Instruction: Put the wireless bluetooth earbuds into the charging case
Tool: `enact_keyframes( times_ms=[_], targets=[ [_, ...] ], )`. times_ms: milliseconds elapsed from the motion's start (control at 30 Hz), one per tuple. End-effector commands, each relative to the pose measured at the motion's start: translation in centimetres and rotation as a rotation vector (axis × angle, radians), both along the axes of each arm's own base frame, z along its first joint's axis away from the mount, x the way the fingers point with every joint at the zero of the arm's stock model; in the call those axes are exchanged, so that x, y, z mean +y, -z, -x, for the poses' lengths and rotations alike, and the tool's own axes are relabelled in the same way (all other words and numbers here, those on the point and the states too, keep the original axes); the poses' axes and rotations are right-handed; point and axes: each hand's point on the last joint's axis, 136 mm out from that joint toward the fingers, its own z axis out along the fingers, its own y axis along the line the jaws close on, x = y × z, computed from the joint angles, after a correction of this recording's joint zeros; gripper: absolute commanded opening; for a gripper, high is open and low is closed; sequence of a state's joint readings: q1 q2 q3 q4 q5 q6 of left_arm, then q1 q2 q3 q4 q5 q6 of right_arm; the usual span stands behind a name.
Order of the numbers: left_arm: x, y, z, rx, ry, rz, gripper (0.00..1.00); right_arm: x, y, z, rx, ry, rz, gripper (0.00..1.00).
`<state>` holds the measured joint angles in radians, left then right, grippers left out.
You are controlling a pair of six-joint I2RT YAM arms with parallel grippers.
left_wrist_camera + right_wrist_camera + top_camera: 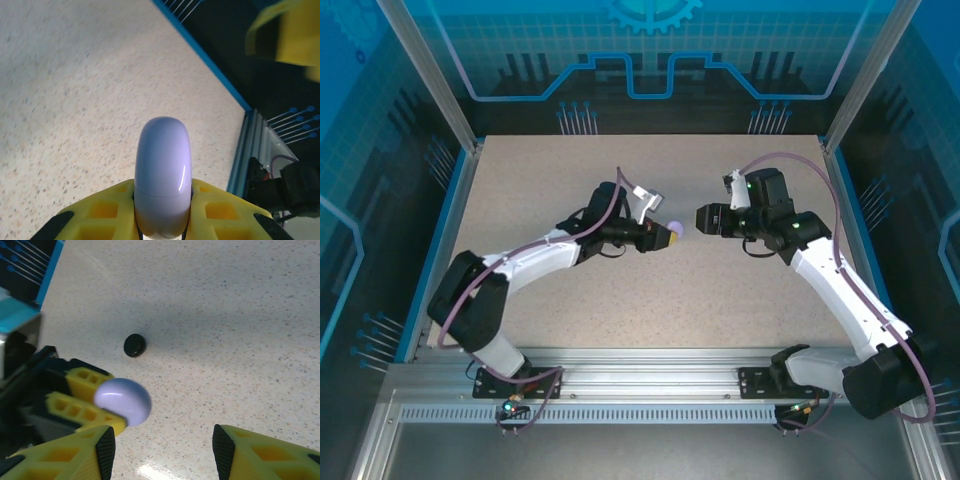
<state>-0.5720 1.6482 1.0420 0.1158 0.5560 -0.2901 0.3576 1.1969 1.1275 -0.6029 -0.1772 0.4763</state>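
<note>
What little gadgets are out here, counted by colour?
Lavender: 1, the lavender case, clamped in the left gripper
Black: 1, the black round piece, lying on the table
Total: 2

Your worktop is brightly, evenly lit from above, with soft shadows under the arms. From the left wrist, a thin glare streak runs down the lavender case; the top right corner is blurred. From the right wrist, a dim band crosses the worktop, with white glare at the bottom edge.
</note>
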Motion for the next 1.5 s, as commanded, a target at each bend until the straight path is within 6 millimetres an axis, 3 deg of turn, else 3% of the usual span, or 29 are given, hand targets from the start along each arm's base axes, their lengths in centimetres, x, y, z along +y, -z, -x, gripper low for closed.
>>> enact_keyframes(
  times_ms=[0, 333, 967, 1067, 1233, 1467],
  targets=[
    [0.4, 2.7, -1.2, 0.131, -0.084, -0.053, 0.0, -1.7, 0.7, 0.1, 0.011, 0.046, 0.062, 0.57],
    [0.4, 9.2, -2.6, 0.334, -0.164, -0.177, 0.01, -2.2, 2.0, 0.3, 0.037, 0.053, 0.077, 0.57],
    [1.1, 13.7, -2.9, 0.461, -0.229, -0.261, 0.09, -2.3, 2.6, 0.3, 0.051, 0.049, 0.086, 0.57],
    [1.5, 14.4, -2.8, 0.47, -0.248, -0.287, 0.15, -2.3, 2.5, 0.4, 0.048, 0.049, 0.085, 0.57],
    [2.6, 15.2, -2.9, 0.481, -0.293, -0.351, 0.39, -2.4, 2.5, 0.4, 0.046, 0.051, 0.086, 0.58],
    [4.2, 15.6, -2.9, 0.454, -0.327, -0.434, 0.57, -2.8, 2.9, 0.4, 0.05, 0.059, 0.094, 0.58]
  ],
)
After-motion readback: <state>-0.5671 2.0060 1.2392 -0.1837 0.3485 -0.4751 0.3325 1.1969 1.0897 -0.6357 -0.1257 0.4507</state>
